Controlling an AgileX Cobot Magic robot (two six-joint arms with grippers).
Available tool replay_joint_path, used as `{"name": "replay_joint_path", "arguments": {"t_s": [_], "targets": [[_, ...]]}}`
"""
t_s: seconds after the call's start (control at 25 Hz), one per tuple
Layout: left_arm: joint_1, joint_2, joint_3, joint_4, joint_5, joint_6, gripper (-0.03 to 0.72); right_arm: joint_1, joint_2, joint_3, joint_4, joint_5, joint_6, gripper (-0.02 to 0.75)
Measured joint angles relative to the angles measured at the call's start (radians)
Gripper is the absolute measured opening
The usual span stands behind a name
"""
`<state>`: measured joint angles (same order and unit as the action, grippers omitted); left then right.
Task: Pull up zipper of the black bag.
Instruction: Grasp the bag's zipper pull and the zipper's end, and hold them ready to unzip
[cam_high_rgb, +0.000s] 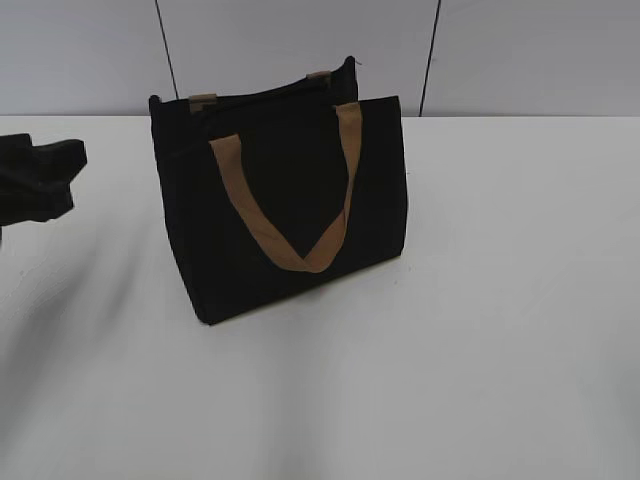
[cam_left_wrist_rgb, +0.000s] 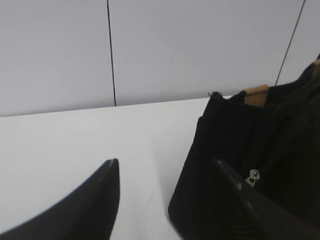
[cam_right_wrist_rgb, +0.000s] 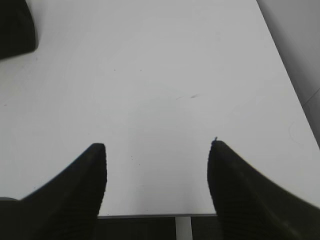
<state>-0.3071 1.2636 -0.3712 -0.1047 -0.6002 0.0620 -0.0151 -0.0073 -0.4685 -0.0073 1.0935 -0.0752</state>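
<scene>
The black bag stands upright on the white table, with one tan webbing handle hanging down its front. In the left wrist view the bag fills the right side, and its small silvery zipper pull shows on the bag's end, just beyond my right finger. My left gripper is open and empty beside the bag's left end; in the exterior view it is at the left edge. My right gripper is open and empty above bare table, out of the exterior view.
A grey panelled wall runs behind the table. The table's edge lies just below my right gripper, with a white leg under it. A black corner of the bag shows at the top left of the right wrist view.
</scene>
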Motion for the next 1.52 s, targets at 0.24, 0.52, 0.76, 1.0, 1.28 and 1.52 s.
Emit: {"name": "replay_joint_path", "arguments": {"t_s": [0.24, 0.52, 0.76, 1.0, 1.28, 1.52], "targets": [[0.000, 0.207, 0.003, 0.149, -0.181, -0.127, 0.434, 0.000, 0.000, 0.000, 0.000, 0.000, 0.000, 0.484], [-0.002, 0.419, 0.005, 0.222, -0.316, -0.161, 0.434, 0.000, 0.000, 0.000, 0.000, 0.000, 0.000, 0.484], [-0.002, 0.542, 0.004, 0.264, -0.402, -0.163, 0.434, 0.000, 0.000, 0.000, 0.000, 0.000, 0.000, 0.484], [-0.002, 0.619, -0.002, 0.317, -0.500, -0.163, 0.434, 0.000, 0.000, 0.000, 0.000, 0.000, 0.000, 0.484], [-0.002, 0.683, -0.105, 0.369, -0.506, -0.163, 0.434, 0.000, 0.000, 0.000, 0.000, 0.000, 0.000, 0.484], [-0.002, 0.716, -0.147, 0.425, -0.472, -0.163, 0.408, 0.000, 0.000, 0.000, 0.000, 0.000, 0.000, 0.484]]}}
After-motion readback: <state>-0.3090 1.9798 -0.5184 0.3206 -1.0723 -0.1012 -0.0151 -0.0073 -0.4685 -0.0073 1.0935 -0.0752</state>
